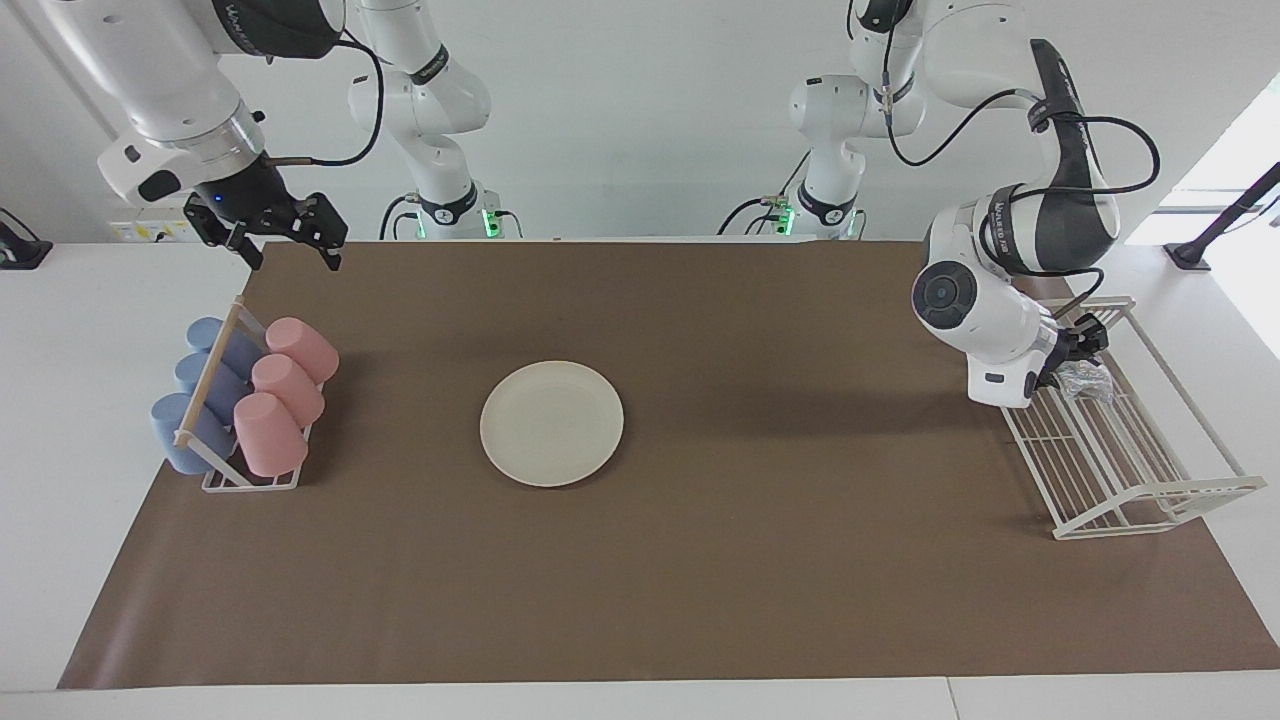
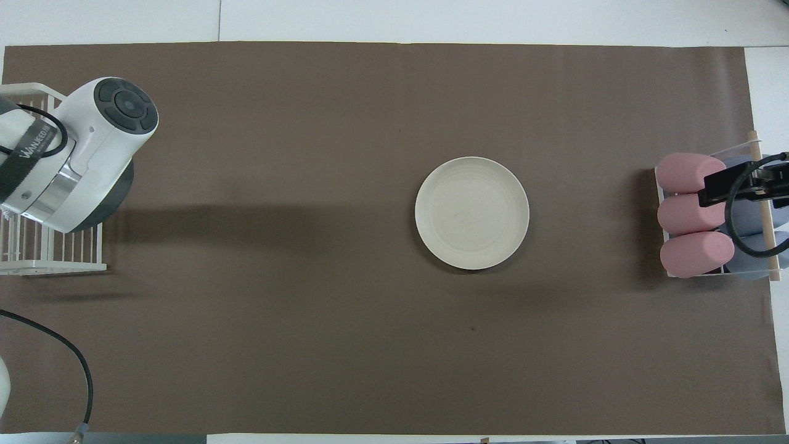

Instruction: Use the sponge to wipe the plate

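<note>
The cream-white plate (image 1: 551,423) lies flat near the middle of the brown mat, and also shows in the overhead view (image 2: 471,213). The silvery-grey sponge (image 1: 1087,380) is in the white wire rack (image 1: 1150,500) at the left arm's end of the table. My left gripper (image 1: 1075,358) reaches down into that rack and is opening to let go of the sponge. In the overhead view the left arm's wrist hides the gripper and the sponge. My right gripper (image 1: 290,250) is open and empty, up in the air over the cup rack, and the arm waits.
A small rack (image 1: 250,480) at the right arm's end holds three pink cups (image 1: 285,385) and three blue cups (image 1: 226,387) lying on their sides. The brown mat (image 1: 750,560) covers most of the table. The wire rack shows in the overhead view (image 2: 37,265).
</note>
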Motion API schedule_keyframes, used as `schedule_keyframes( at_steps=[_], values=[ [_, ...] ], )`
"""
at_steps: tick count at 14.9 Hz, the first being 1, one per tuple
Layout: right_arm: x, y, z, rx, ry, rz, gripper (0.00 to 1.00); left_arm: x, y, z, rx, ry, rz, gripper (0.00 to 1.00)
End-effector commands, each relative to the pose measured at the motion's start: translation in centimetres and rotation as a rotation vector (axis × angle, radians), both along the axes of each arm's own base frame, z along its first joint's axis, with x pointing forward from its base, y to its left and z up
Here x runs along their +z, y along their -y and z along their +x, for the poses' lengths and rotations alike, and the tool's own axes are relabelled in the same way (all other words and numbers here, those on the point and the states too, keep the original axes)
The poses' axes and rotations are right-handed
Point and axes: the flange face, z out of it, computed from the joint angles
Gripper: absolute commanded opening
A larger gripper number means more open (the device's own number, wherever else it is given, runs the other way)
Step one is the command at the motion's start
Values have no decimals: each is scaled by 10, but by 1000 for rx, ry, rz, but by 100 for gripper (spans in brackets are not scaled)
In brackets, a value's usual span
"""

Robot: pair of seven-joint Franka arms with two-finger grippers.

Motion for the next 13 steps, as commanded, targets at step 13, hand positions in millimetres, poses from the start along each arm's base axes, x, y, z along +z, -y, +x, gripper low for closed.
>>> schedule_keyframes(
  at_steps=[13],
  values=[
    [2,0,2,-23,-1,-20,100,68,11,-12,152,81,-402,100]
  ],
)
